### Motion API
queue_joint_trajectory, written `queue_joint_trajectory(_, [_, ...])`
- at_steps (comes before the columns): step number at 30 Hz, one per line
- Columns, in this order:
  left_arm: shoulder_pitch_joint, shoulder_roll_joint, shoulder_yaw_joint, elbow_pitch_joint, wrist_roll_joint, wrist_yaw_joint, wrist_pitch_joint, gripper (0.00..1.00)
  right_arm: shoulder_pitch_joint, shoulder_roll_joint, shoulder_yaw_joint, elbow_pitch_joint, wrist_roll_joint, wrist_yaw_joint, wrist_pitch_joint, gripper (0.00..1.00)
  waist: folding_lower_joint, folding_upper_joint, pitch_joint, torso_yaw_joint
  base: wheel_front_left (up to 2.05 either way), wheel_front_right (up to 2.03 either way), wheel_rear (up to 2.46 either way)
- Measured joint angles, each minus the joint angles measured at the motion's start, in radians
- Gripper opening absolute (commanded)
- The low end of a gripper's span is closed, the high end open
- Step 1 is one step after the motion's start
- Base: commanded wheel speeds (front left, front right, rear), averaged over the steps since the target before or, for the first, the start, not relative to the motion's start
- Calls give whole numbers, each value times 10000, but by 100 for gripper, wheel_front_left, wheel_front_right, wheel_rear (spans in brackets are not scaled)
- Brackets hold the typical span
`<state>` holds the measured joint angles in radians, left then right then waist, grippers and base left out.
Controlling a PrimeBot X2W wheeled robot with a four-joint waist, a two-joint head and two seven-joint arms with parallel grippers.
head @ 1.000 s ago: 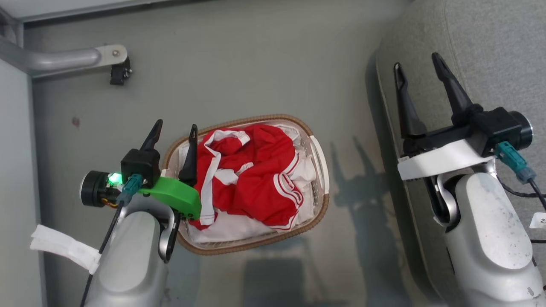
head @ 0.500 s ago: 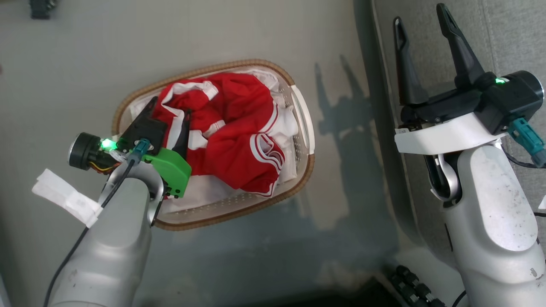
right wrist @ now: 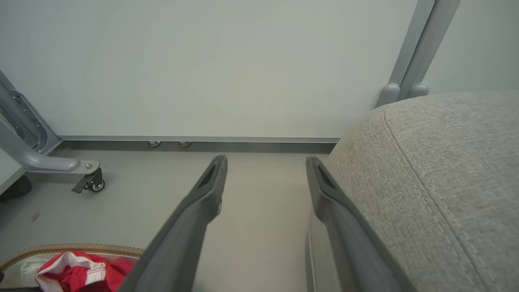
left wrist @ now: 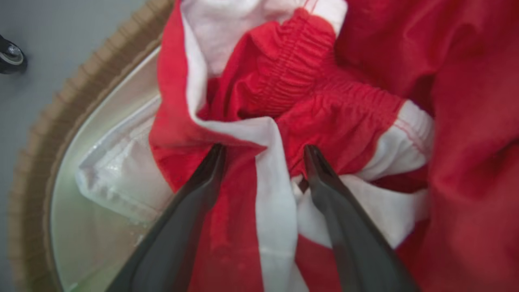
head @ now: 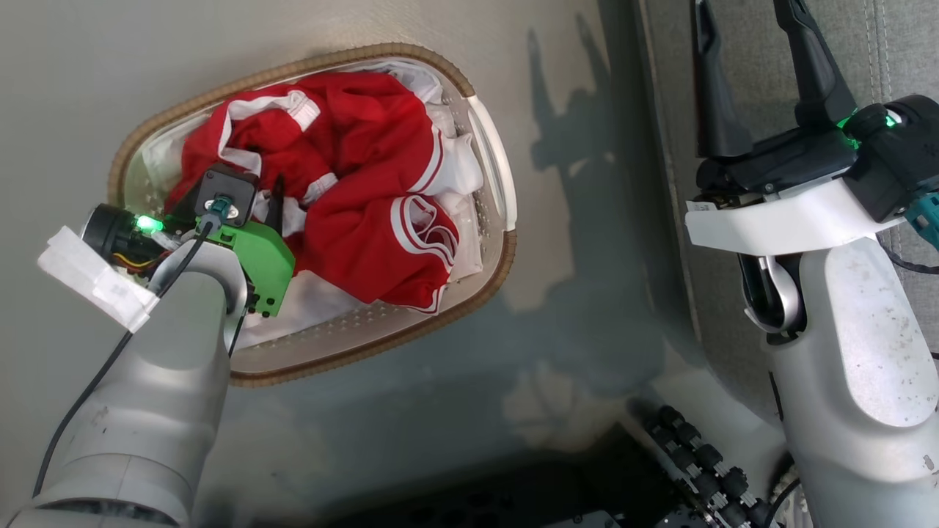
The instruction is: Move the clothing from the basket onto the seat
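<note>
head view: the basket (head: 493, 253) sits on the grey floor (head: 579, 293), left of centre, w/ the red-and-white clothing (head: 367, 183) heaped inside, all of it within the brown rim. left gripper (head: 251, 183) is down in the basket's left part, fingers pushed into the red cloth; its black mount and green bracket hide most of them, so can't judge the gap from here. the seat (head: 902, 66) runs up the right edge, well apart from the basket w/ bare floor between. right gripper (head: 744, 15) is up over the seat's near edge, fingers spread wide, nothing in them, tips cut off by the frame top.

left wrist view: both dark fingers apart, fully open, tips sunk into the garment. a fold w/ a white stripe lies between them, but they aren't pinched on it, so no grip. an elastic waistband is bunched just past the tips. white liner (left wrist: 113, 170) and woven rim show at left.

right wrist view: fingers wide apart, empty, pointing at a pale wall (right wrist: 223, 69). seat bulges at right, just beside the right finger; can't tell if touching. basket corner w/ a bit of red cloth at bottom left. a caster (right wrist: 91, 184) on a grey frame leg stands at far left.
</note>
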<state>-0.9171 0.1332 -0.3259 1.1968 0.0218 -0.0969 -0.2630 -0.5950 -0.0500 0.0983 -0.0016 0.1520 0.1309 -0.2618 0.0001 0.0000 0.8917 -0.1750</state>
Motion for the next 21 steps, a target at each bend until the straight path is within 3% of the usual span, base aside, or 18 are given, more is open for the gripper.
queue_joint_trajectory(5, [-336,-31,-265,545,84,-58,399,100,0,2,27,-2,6,0,0,100,0,0,162,-131,0,0,0])
queue_joint_trajectory(6, [-374,-40,-288,617,82,-84,491,48,0,2,27,10,6,0,0,100,0,0,161,-141,0,0,0])
queue_joint_trajectory(7, [-373,-61,-313,673,69,-100,518,10,0,0,29,31,6,0,0,100,0,0,141,-144,0,0,0])
queue_joint_trajectory(8, [-366,-81,-313,709,33,-119,525,0,0,0,38,61,4,0,0,100,0,0,113,-145,0,0,0])
queue_joint_trajectory(21, [1174,-556,19,199,-1068,-274,31,0,526,2,-13,871,-232,0,0,100,-1,0,-1385,-115,0,0,0])
